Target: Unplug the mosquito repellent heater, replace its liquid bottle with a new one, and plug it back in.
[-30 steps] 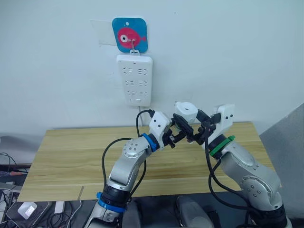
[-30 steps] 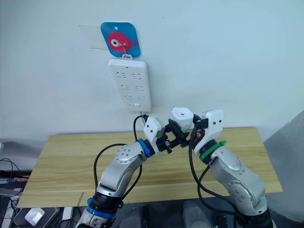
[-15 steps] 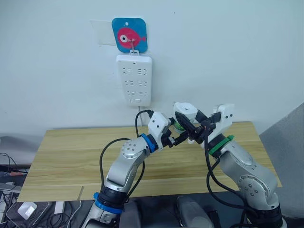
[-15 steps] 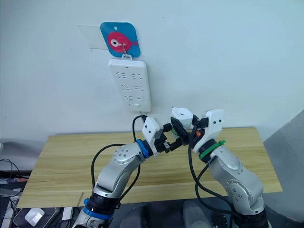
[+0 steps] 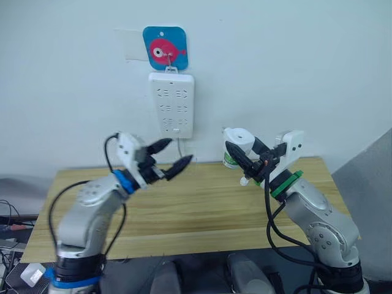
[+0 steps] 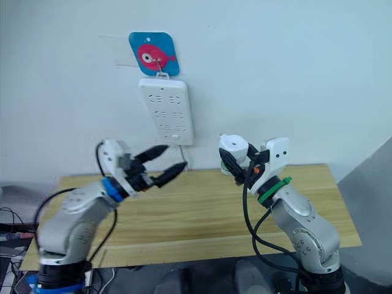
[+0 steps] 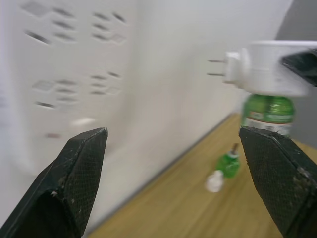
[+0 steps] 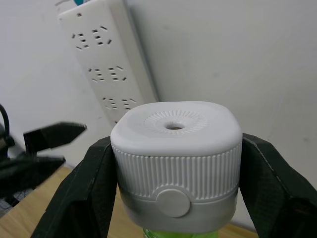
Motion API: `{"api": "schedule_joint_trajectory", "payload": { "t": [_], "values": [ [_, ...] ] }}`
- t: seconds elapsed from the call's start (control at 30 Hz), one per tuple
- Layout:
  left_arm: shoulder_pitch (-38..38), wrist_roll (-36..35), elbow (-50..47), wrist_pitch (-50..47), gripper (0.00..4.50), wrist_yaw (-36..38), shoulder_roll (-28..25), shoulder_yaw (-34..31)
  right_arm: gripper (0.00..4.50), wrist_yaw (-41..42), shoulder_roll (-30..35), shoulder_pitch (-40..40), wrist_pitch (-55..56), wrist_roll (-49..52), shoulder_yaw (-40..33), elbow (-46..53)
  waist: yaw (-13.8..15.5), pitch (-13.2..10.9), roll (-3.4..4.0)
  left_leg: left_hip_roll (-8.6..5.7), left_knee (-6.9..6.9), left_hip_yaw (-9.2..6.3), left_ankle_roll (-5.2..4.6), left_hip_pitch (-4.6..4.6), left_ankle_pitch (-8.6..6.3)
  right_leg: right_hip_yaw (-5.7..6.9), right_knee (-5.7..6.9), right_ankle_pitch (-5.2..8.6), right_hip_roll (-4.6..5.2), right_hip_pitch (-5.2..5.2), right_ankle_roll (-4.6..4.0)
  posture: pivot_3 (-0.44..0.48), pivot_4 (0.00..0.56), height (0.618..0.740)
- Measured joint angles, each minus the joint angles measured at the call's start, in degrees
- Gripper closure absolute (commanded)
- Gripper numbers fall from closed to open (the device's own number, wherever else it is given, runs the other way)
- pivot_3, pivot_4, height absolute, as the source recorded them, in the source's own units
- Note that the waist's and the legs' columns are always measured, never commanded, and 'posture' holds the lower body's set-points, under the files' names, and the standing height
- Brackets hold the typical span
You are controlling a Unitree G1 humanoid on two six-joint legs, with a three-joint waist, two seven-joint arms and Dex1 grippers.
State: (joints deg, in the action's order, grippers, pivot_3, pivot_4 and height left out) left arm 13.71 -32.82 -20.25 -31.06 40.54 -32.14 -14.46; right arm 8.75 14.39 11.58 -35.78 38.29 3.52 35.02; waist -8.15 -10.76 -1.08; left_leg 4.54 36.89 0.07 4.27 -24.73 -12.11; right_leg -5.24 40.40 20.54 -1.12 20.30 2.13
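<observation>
The small white rounded plastic mosquito repellent heater, vent hole up, is clamped between the right gripper's black fingers, a green liquid bottle screwed in beneath and its prongs pointing toward the wall. The left gripper hangs wide open and empty, well apart from it. A small green bottle lies on the wooden table beyond. The bottle seems fitted; next the prongs must be lined up with the tall white power strip.
</observation>
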Motion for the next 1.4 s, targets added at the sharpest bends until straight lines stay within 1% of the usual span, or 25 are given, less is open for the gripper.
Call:
{"api": "schedule_joint_trajectory", "payload": {
  "t": [0.1,0.2,0.3,0.43,0.5,0.67,0.87,1.0,1.17,1.3,1.4],
  "values": [
    [3.1,-0.1,5.3,0.9,0.0,1.9,-4.3,-3.1,1.47,0.9,-0.4,0.5,0.0,0.0,0.0,-0.4,0.4,0.2,-0.1,0.0,0.0,0.0,0.0,0.0,0.0,0.03,0.01,0.0,0.01,0.0,0.0,-0.086,0.11,0.74],
    [5.8,0.1,10.9,2.8,0.0,4.9,-6.3,-3.4,1.47,1.5,-0.4,1.1,0.0,-0.1,0.0,-0.9,1.1,0.2,-0.19,0.0,0.0,0.01,0.03,0.0,0.01,0.07,0.02,0.0,0.03,0.01,0.0,-0.084,0.11,0.74],
    [10.1,1.2,16.6,5.3,0.0,8.3,-7.1,-1.4,1.47,1.6,-0.6,1.2,0.0,-0.5,-0.1,-1.3,1.8,0.3,-0.24,0.01,0.0,0.02,0.03,0.0,0.02,0.08,0.06,0.0,0.02,0.06,0.0,-0.093,0.11,0.74],
    [20.8,3.8,29.1,8.7,0.0,15.3,-8.3,2.7,1.47,1.5,-1.1,1.1,-0.1,-0.5,-0.1,-1.3,2.5,0.3,-0.35,-0.01,0.02,0.06,0.03,-0.03,0.02,0.06,0.21,0.0,0.0,0.16,-0.01,-0.109,0.113,0.74],
    [24.2,4.7,33.1,10.1,0.0,18.6,-8.0,4.7,1.47,1.4,-1.2,1.1,-0.2,-0.5,-0.1,-1.3,2.4,0.4,-0.35,-0.01,0.02,0.1,0.07,-0.03,0.04,0.01,0.24,0.01,0.0,0.2,-0.01,-0.123,0.114,0.74],
    [29.7,7.6,43.4,13.1,0.0,25.9,-6.1,10.3,1.47,0.9,-1.6,1.1,-0.7,-0.5,-0.1,-1.3,1.8,0.4,-0.35,0.01,0.03,0.07,0.08,-0.05,0.06,-0.01,0.44,0.04,-0.06,0.33,0.02,-0.138,0.117,0.74],
    [36.6,11.5,54.2,18.8,0.0,30.7,-4.1,12.4,1.47,-0.2,-2.1,0.7,-1.1,-0.6,-0.2,-0.5,1.3,0.4,-0.35,0.01,0.04,0.08,0.04,-0.07,0.04,-0.05,0.46,0.04,-0.07,0.37,0.02,-0.168,0.122,0.74],
    [40.3,13.9,61.2,22.9,0.0,33.3,-2.6,13.0,1.47,-0.7,-2.5,0.8,-1.2,-0.6,-0.1,-0.2,1.8,0.4,-0.39,-0.01,0.11,0.01,-0.06,-0.08,0.06,0.11,0.56,0.04,-0.04,0.29,0.02,-0.173,0.124,0.74],
    [42.6,15.4,65.0,23.7,0.0,36.6,-1.4,13.1,1.47,-1.3,-2.9,0.8,-1.3,-0.6,-0.1,0.2,1.6,0.4,-0.4,-0.04,0.15,0.01,-0.12,-0.07,0.11,0.1,0.67,0.02,-0.03,0.28,0.02,-0.177,0.126,0.74],
    [42.9,15.0,63.3,18.6,0.0,40.2,-0.7,14.0,1.47,-1.3,-2.9,1.0,-1.3,-0.6,0.0,0.2,1.1,0.4,-0.39,-0.01,0.09,-0.01,-0.08,-0.1,0.13,0.1,0.6,0.04,-0.05,0.33,0.02,-0.176,0.126,0.74],
    [42.8,14.8,61.9,15.7,0.0,40.8,-0.6,14.0,1.47,-1.3,-3.1,1.5,-1.3,-0.6,0.1,0.2,0.4,0.4,-0.39,0.0,0.06,-0.02,0.05,-0.13,0.2,0.09,0.56,0.05,-0.05,0.35,0.04,-0.176,0.128,0.74]
  ]
}}
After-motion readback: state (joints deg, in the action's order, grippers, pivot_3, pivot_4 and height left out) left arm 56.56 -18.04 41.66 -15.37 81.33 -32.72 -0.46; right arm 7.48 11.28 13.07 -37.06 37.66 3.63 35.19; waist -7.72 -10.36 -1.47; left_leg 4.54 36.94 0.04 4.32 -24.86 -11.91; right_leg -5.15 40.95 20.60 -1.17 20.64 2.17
